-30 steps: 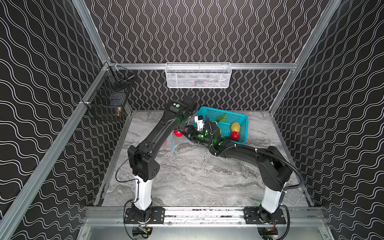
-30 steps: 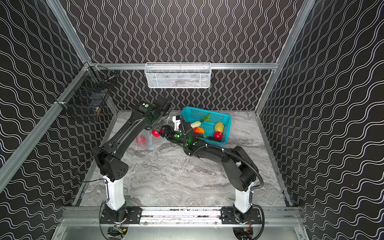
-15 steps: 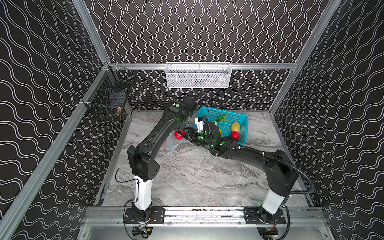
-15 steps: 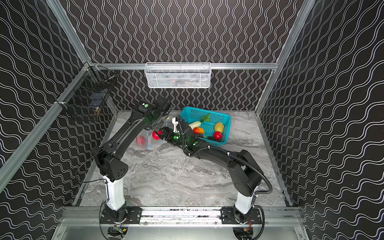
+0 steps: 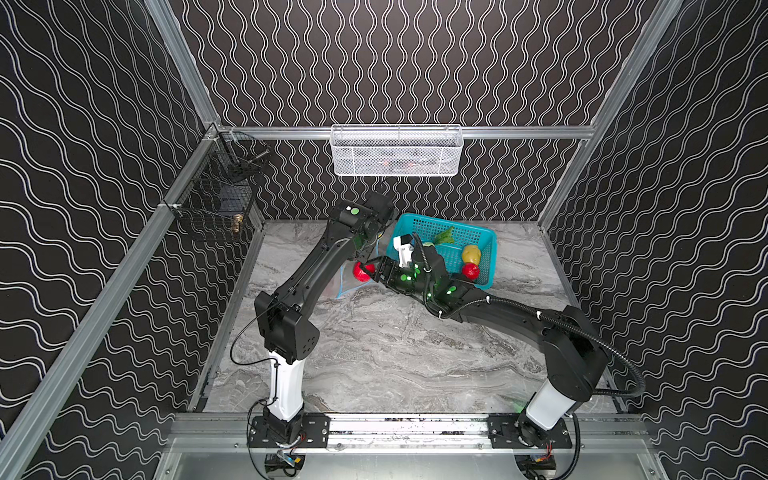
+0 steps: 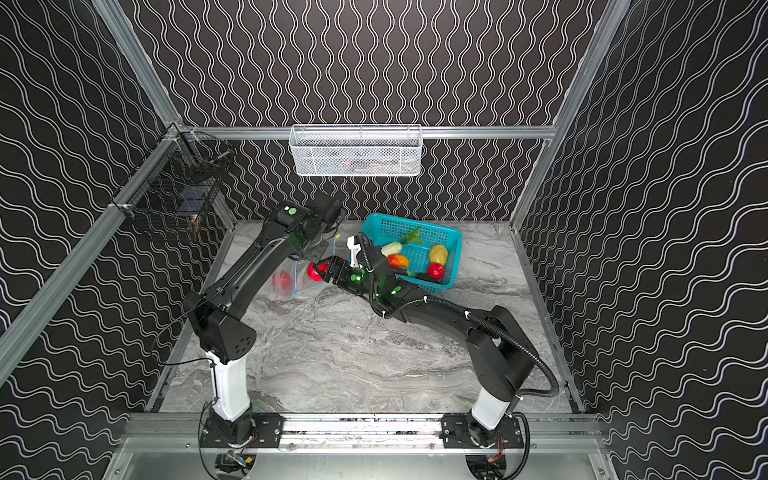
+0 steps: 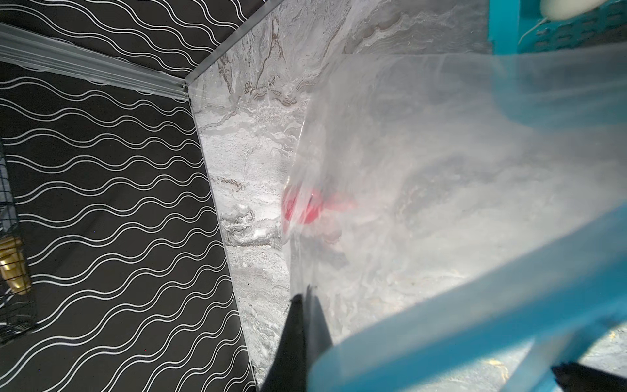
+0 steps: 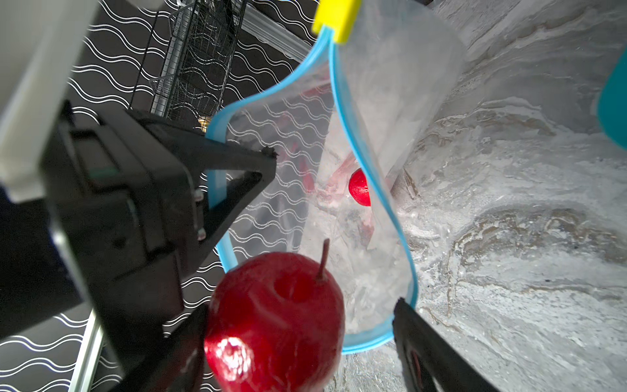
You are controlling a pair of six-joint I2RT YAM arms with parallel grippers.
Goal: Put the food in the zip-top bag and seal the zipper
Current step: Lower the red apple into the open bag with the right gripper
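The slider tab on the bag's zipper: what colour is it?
The slider tab is yellow, clearest in the right wrist view.

In the left wrist view the bag (image 7: 424, 169) is a blur, the red fruit (image 7: 302, 203) inside it is a smear, and the left gripper (image 7: 305, 305) shows one dark finger cut by the edge. Both top views hide its tips under the wrist. In the right wrist view the apple (image 8: 274, 315) runs off the frame, so whether the right gripper (image 8: 301, 305) clamps it cannot be told. The wire basket's (image 5: 397, 151) contents are too dim to make out.
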